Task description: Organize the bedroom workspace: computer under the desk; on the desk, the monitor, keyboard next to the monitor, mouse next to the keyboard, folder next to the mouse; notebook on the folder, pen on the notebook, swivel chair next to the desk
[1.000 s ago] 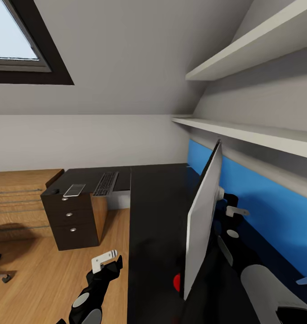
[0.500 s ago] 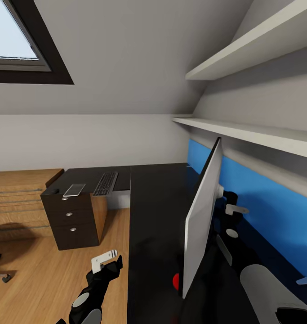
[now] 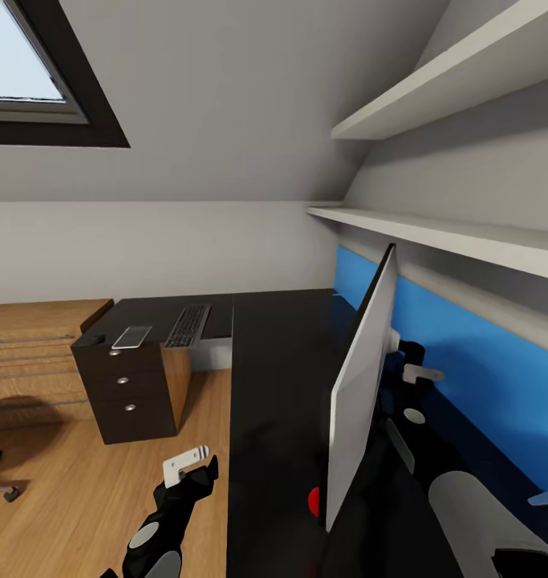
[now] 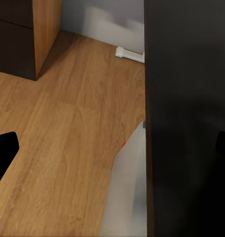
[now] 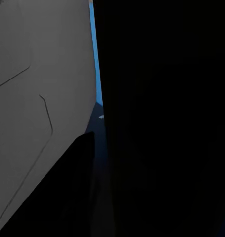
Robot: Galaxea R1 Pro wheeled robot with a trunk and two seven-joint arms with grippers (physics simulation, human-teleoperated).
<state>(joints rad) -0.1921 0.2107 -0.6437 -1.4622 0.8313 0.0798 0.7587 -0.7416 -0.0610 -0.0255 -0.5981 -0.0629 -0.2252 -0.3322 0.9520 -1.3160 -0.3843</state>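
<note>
The monitor (image 3: 360, 385) stands edge-on over the black desk (image 3: 274, 377), its pale back (image 5: 38, 98) facing the blue wall panel, with a red dot (image 3: 314, 502) at its lower corner. My right gripper (image 3: 408, 360) is pressed against the monitor's back and seems shut on it; the panel hides the grip point. Over the wood floor beside the desk's edge hangs my left gripper (image 3: 192, 467), open and holding nothing. The keyboard (image 3: 188, 325) lies on the far wing of the desk. Beside it are a flat grey rectangle (image 3: 131, 337) and a small dark mouse (image 3: 95, 340).
The black three-drawer unit (image 3: 129, 393) carries the far wing, with a light-wood chest (image 3: 33, 361) to its left. A castor and chrome leg of the swivel chair (image 3: 5, 494) show at the left edge. White shelves (image 3: 434, 233) jut out above the desk. A white desk foot (image 4: 129, 52) rests on the floor.
The monitor and my right gripper have shifted slightly to the left together. The head view has drifted a little. The left arm has not moved.
</note>
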